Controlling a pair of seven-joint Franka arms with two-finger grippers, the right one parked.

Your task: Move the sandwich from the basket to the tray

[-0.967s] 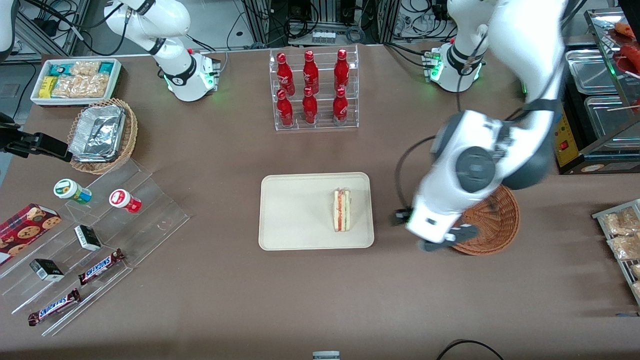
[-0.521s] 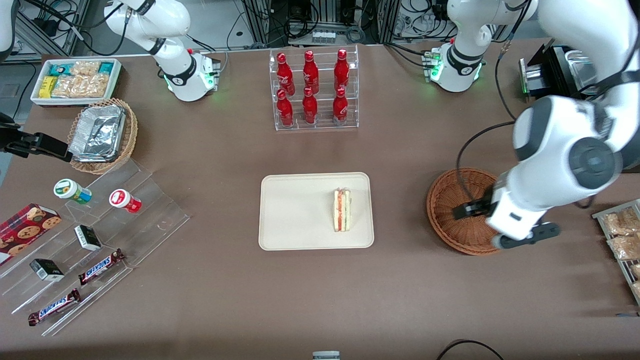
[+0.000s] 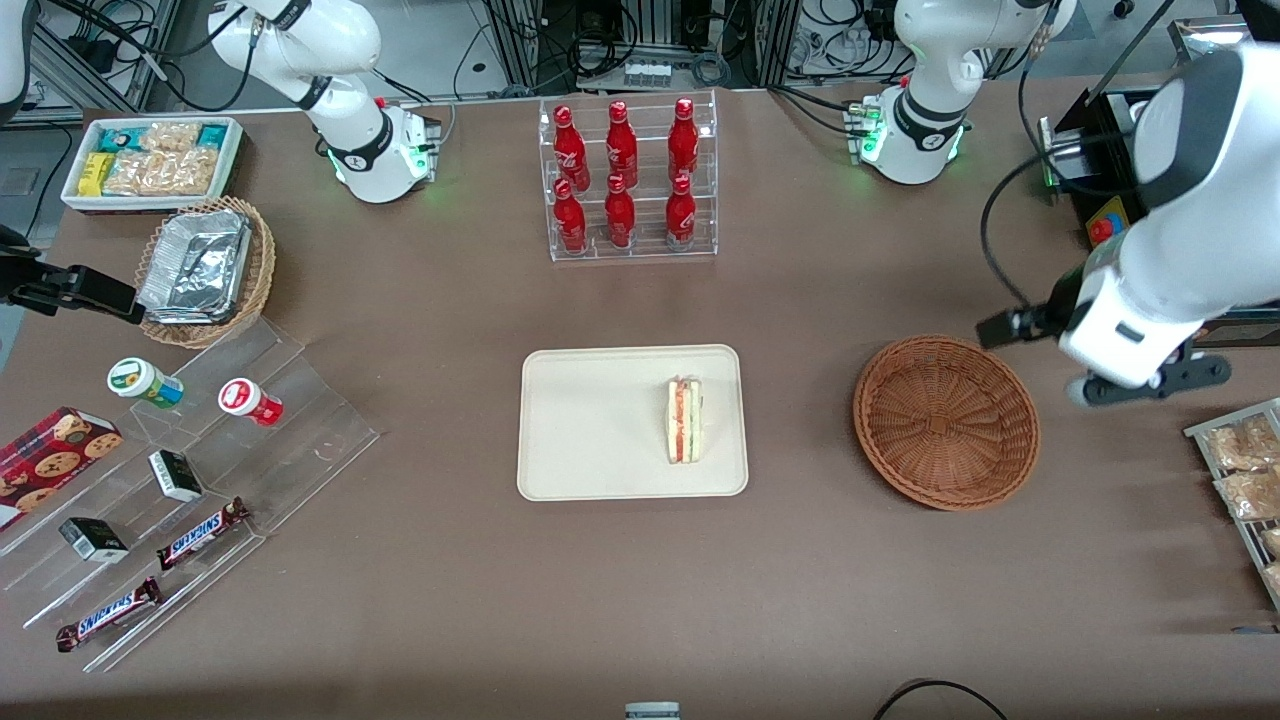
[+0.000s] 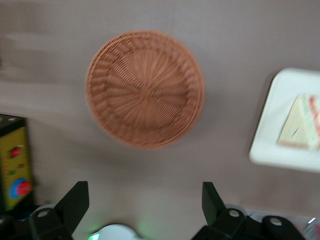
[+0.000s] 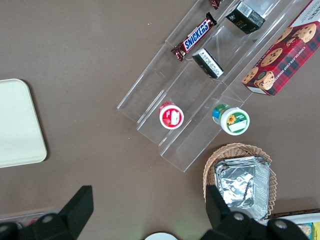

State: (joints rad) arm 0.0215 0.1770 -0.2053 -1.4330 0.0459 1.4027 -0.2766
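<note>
With the sandwich (image 3: pixel 685 420) resting on the tray (image 3: pixel 590 430) and the basket (image 3: pixel 945 420) empty, the claw (image 4: pixel 145 210) hangs released, holding nothing, above the surface beside the basket toward the working arm's end, consistent with completed placement.

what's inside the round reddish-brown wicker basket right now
Nothing: the round reddish-brown wicker basket shows only bare weave in both views. The triangular white-bread sandwich lies on the cream rectangular tray. The left gripper hangs open above the table beside the basket, holding nothing.
</note>
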